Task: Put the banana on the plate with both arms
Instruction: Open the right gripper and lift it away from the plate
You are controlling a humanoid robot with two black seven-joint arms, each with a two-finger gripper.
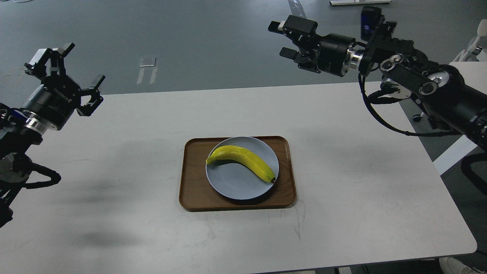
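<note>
The yellow banana (242, 162) lies across the pale blue-grey plate (236, 186), its dark tip at the plate's right rim. The plate sits in the brown wooden tray (194, 190) at the middle of the white table. My right gripper (286, 40) is open and empty, raised high above the table's far right, well away from the banana. My left gripper (64, 74) is open and empty, held up over the table's far left corner.
The white table (342, 198) carries only the tray. A second white table edge (462, 72) and a chair stand at the far right, behind my right arm. Grey floor lies beyond the table.
</note>
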